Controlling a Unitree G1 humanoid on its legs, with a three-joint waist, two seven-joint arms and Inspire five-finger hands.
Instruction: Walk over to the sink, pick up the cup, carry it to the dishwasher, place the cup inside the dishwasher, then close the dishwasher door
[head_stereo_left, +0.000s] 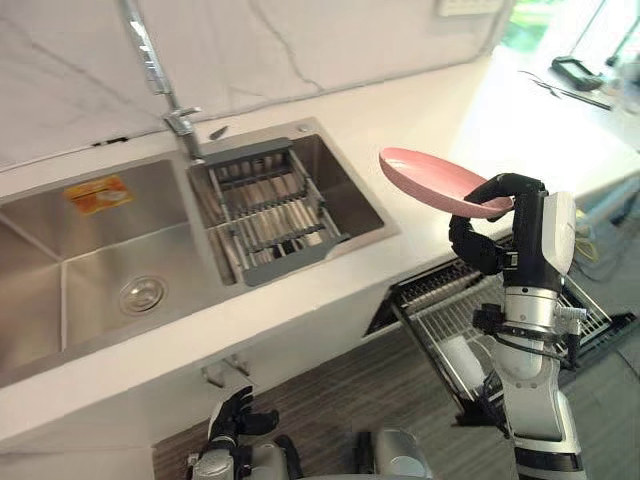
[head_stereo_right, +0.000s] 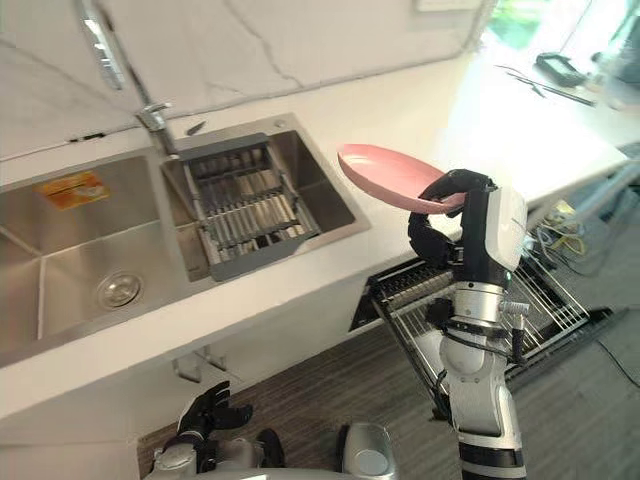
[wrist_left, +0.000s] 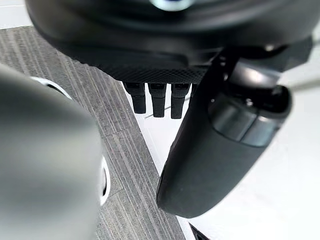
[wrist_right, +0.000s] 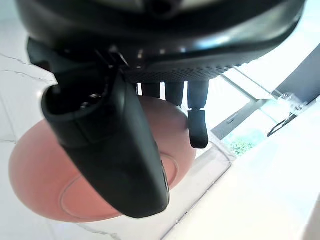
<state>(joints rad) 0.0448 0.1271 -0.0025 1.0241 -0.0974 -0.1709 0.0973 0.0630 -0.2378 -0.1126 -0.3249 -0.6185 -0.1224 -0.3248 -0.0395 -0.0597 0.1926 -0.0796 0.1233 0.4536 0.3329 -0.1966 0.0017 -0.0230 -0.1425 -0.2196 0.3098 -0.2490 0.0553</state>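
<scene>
- My right hand (head_stereo_left: 503, 196) is clamped on the rim of a pink plate (head_stereo_left: 428, 176). The fingers curl over its top and the thumb lies across its underside.
- The plate sits tilted in the air at 3 o'clock, above the white counter's (head_stereo_left: 420, 110) edge.
- At 4 o'clock the open dishwasher's rack (head_stereo_left: 440, 300) is pulled out, partly behind my forearm. A pale round thing (head_stereo_left: 465, 357) in it is too hidden to name.
- The double sink (head_stereo_left: 90, 260) lies at 9 o'clock, with a grey drainer basket (head_stereo_left: 270, 205) in its nearer basin.
- My left hand (head_stereo_left: 236, 417) hangs at 7 o'clock, relaxed and holding nothing.
</scene>
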